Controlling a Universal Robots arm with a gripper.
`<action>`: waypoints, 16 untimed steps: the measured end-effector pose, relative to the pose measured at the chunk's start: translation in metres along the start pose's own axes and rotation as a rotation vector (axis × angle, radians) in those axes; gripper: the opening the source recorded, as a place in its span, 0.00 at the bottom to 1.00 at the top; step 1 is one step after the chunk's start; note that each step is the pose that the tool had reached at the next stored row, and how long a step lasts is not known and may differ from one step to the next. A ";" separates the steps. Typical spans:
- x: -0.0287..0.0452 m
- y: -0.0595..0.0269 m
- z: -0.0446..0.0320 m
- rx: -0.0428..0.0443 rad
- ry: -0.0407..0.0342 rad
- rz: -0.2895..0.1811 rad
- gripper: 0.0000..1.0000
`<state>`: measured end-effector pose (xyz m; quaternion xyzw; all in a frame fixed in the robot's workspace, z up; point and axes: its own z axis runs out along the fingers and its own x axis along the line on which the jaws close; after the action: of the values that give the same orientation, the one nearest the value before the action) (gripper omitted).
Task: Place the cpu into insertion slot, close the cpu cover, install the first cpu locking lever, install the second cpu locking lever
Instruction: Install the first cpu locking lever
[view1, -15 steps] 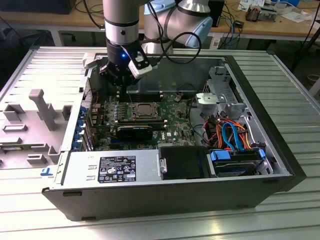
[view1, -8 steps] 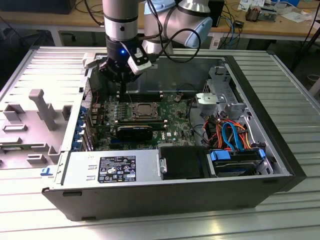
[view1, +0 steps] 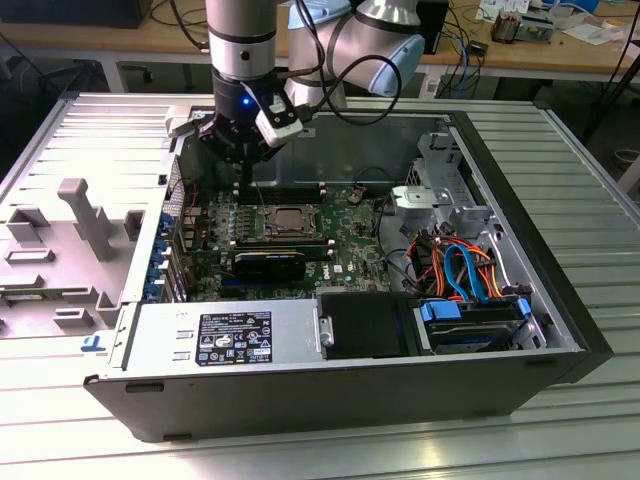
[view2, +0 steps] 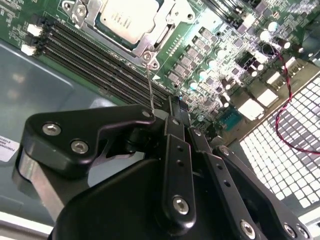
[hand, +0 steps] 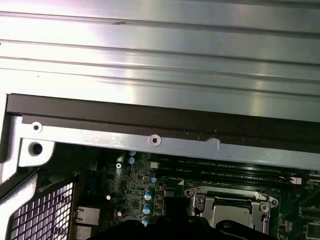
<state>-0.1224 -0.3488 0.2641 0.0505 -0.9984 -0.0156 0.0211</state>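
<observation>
The arm held the gripper (view1: 243, 150) above the open computer case (view1: 560, 300), over the far edge of the green motherboard (view1: 350, 215) in the exterior view. In the second wrist view the black fingers (view2: 176, 150) stood close together near the upper end of a thin locking lever (view2: 150, 85); whether they were clamped on the wire cannot be told.

The cpu (view1: 289, 217) lay seated in the insertion slot (view1: 268, 228), with the cpu cover (view1: 310, 222) lying flat around it. In the exterior view the socket sat nearer the camera than the gripper, and a little toward the exterior view's right of it. In the second wrist view the silvery cpu (view2: 127, 17) lay beyond the fingertips, and the lever ran from them to a corner of the cpu cover (view2: 145, 47). The memory slots (view2: 95, 52) ran between the socket and the gripper.

In the first wrist view the cpu cover (hand: 231, 209) appeared just beyond the dark gripper body (hand: 170, 227), beneath the metal rim of the case (hand: 155, 141).
</observation>
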 end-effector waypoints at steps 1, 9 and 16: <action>-0.0010 -0.0002 0.0000 0.0000 0.0000 0.000 0.11; -0.0119 -0.0009 0.0001 0.0001 0.0003 0.000 0.11; -0.0192 -0.0015 0.0008 0.0001 0.0004 0.000 0.11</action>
<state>-0.1032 -0.3482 0.2625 0.0506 -0.9984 -0.0155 0.0213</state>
